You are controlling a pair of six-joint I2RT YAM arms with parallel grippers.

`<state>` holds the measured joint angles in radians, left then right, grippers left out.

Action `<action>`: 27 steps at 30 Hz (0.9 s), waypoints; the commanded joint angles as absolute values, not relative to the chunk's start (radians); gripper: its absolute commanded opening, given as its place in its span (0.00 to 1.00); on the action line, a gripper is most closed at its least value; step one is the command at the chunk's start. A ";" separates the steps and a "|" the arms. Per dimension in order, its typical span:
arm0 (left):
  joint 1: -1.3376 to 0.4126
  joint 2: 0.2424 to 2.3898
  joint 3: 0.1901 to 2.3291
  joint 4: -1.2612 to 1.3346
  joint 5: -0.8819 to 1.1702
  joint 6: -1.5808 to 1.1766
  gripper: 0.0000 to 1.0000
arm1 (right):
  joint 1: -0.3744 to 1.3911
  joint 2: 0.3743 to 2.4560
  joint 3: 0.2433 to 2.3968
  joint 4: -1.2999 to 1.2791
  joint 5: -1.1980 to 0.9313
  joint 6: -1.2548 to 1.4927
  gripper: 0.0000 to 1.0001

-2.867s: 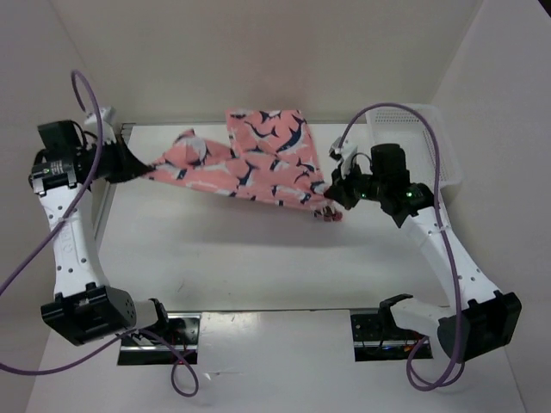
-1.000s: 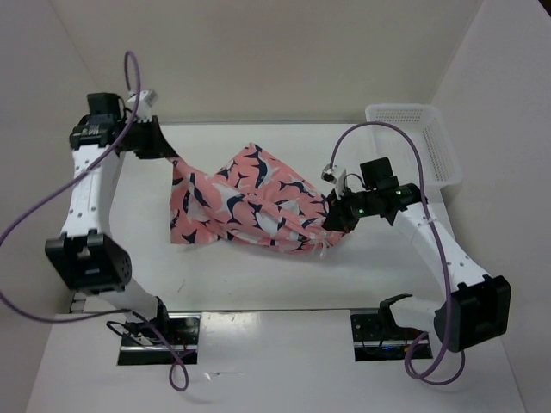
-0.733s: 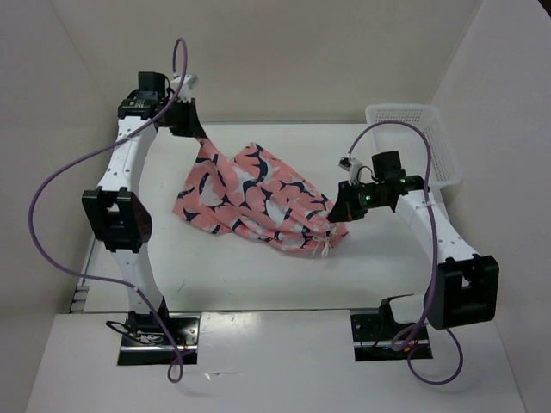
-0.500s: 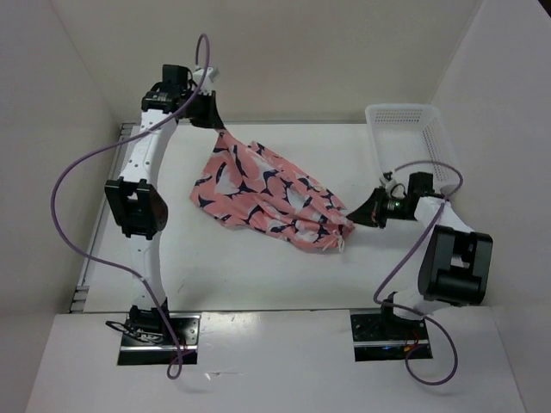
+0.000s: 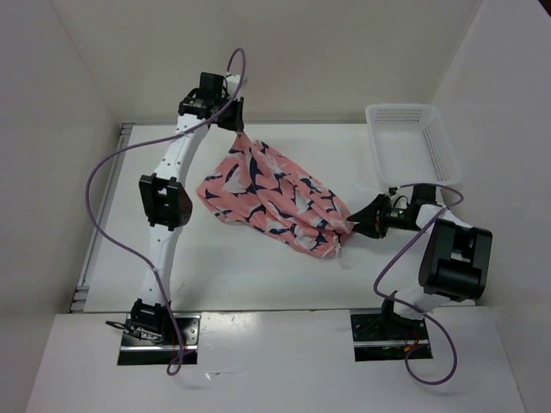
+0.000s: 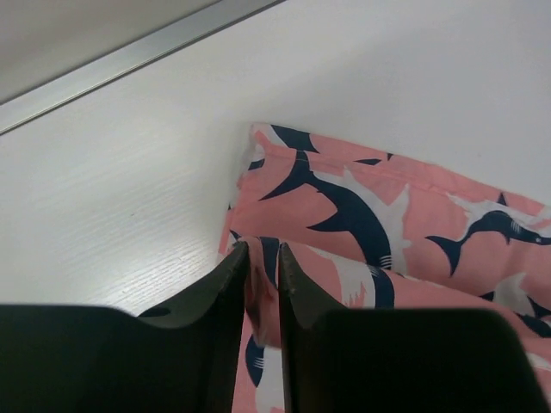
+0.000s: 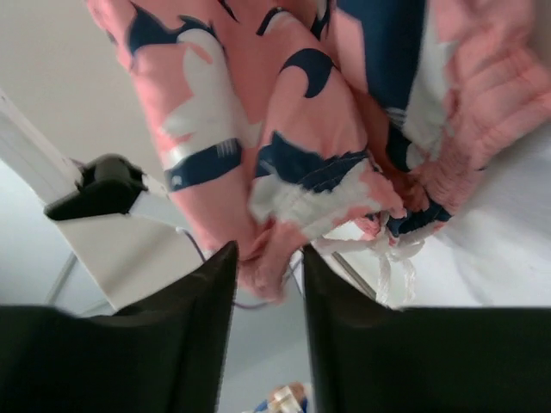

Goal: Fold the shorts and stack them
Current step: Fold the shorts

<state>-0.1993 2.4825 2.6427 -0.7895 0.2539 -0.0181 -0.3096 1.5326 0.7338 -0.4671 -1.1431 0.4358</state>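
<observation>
While being released at opposite edges by left jaws and right jaws, shorts [image 5: 275,194] on table [image 5: 258,267], apart from basket [image 5: 413,146].

A white plastic mesh basket [image 5: 401,108], rectangular with rounded corners, sits at the far right corner of the flat white counter [image 5: 258,275], just beside the right wall. Plain pale walls [image 5: 284,60] enclose the counter at the back and on both sides. A grey metal strip [image 6: 129,58] runs along one counter edge.
</observation>
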 commanded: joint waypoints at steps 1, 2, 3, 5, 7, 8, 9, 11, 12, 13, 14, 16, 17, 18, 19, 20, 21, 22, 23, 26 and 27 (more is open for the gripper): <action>-0.201 2.517 2.695 -0.732 0.173 0.000 0.30 | -0.327 1.537 0.767 -0.448 -1.059 0.483 0.48; -0.201 2.517 2.704 -0.732 0.182 0.000 0.35 | -0.336 1.546 0.793 -0.448 -1.039 0.483 0.52; -0.201 2.517 2.704 -0.732 0.183 0.000 0.41 | -0.345 1.546 0.805 -0.457 -1.020 0.483 0.57; -0.201 2.528 2.715 -0.732 0.183 0.000 0.66 | -0.360 1.546 0.850 -0.492 -0.971 0.460 0.59; -0.210 2.528 2.715 -0.732 0.172 0.000 0.76 | -0.386 1.546 0.897 -0.535 -0.927 0.401 0.61; -0.210 2.528 2.715 -0.732 0.155 0.000 0.83 | -0.397 1.546 0.910 -0.575 -0.879 0.381 0.61; -0.210 2.528 2.715 -0.732 0.155 0.000 0.85 | -0.409 1.546 0.920 -0.592 -0.852 0.365 0.61; -0.198 2.499 2.715 -0.744 0.155 0.000 0.88 | -0.419 1.510 0.951 -0.635 -0.758 0.303 0.61; -0.184 2.488 2.715 -0.744 0.155 0.000 0.89 | -0.419 1.491 0.951 -0.664 -0.732 0.287 0.61; -0.163 2.459 2.676 -0.761 0.155 0.000 0.89 | -0.419 1.471 0.951 -0.678 -0.715 0.270 0.61; -0.152 2.441 2.643 -0.779 0.155 0.000 0.89 | -0.404 1.441 0.960 -0.689 -0.665 0.252 0.61; -0.115 2.384 2.501 -0.799 0.167 0.000 0.91 | -0.370 1.419 0.960 -0.698 -0.620 0.273 0.61; -0.106 2.364 2.440 -0.799 0.158 0.000 0.92 | -0.323 1.405 0.969 -0.698 -0.595 0.285 0.61; -0.106 2.321 2.377 -0.799 0.147 0.000 0.95 | -0.295 1.405 0.969 -0.698 -0.580 0.296 0.61; -0.092 2.301 2.312 -0.787 0.120 0.000 1.00 | -0.269 1.405 0.979 -0.698 -0.562 0.296 0.61; -0.092 2.266 2.187 -0.775 0.108 0.000 1.00 | -0.229 1.405 0.979 -0.698 -0.513 0.320 0.64; -0.092 2.249 2.131 -0.761 0.098 0.000 1.00 | -0.215 1.405 0.979 -0.707 -0.488 0.331 0.66; -0.092 2.238 2.082 -0.729 0.081 0.000 1.00 | -0.215 1.416 0.979 -0.707 -0.488 0.331 0.68; -0.092 2.227 2.044 -0.716 0.081 0.000 1.00 | -0.215 1.442 0.979 -0.707 -0.468 0.343 0.70; -0.092 2.239 1.988 -0.707 0.069 0.000 1.00 | -0.215 1.483 0.979 -0.707 -0.466 0.344 0.74; -0.092 2.253 1.974 -0.707 0.069 0.000 1.00 | -0.206 1.503 0.979 -0.707 -0.477 0.344 0.74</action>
<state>-0.0692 2.2745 1.9930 -0.7483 0.0853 -0.0036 -0.2100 1.4616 0.9428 -0.6800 -0.5213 0.3286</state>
